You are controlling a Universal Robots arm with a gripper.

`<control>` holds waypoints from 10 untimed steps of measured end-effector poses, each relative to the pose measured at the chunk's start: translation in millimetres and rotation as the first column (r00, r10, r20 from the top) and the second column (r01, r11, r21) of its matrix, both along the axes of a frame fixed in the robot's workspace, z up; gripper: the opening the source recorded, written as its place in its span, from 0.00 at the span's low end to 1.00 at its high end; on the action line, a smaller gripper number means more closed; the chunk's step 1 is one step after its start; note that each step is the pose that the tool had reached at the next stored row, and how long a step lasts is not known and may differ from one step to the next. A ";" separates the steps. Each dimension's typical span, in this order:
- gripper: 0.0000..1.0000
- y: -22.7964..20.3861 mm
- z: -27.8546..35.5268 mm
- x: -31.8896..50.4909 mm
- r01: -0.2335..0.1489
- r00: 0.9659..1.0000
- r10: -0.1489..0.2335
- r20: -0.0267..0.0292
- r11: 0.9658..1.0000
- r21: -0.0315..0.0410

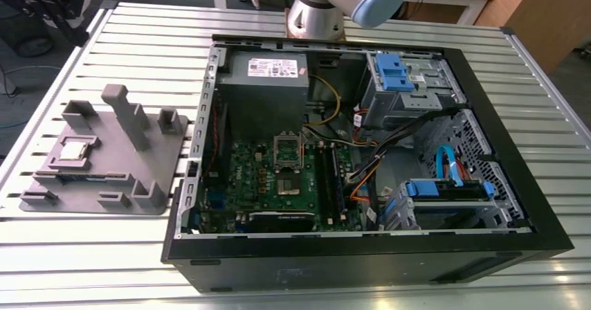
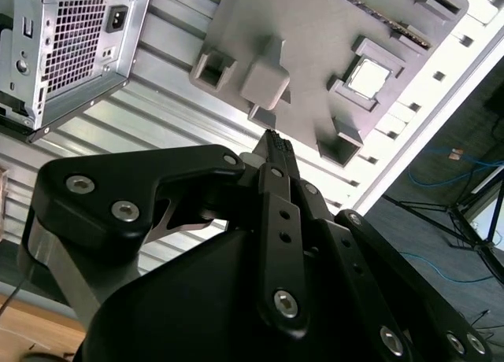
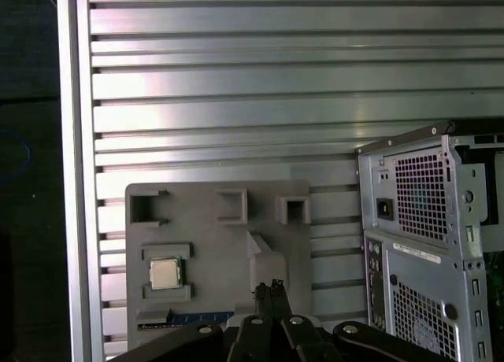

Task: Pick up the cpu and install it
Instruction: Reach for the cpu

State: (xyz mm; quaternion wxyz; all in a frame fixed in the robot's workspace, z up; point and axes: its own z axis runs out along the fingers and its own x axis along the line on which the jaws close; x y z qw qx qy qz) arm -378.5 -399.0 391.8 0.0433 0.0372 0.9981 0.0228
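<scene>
Gripper (image 3: 270,287) hangs empty, my fingers (image 3: 262,299) pressed together, well clear of grey fixture (image 3: 213,244) w/ cpu (image 3: 164,274) in its pocket; approach stage, I reckon: grasp needs fingers parted & centred on chip
</scene>
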 end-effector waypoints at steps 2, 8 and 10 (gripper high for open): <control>0.11 0.0 -0.1 -1.1 0.000 1.000 0.000 0.000 1.000 0.000; 0.11 0.0 0.0 -5.4 0.000 1.000 0.000 0.000 1.000 0.000; 0.11 0.0 0.0 -6.9 0.000 1.000 0.000 0.000 1.000 0.000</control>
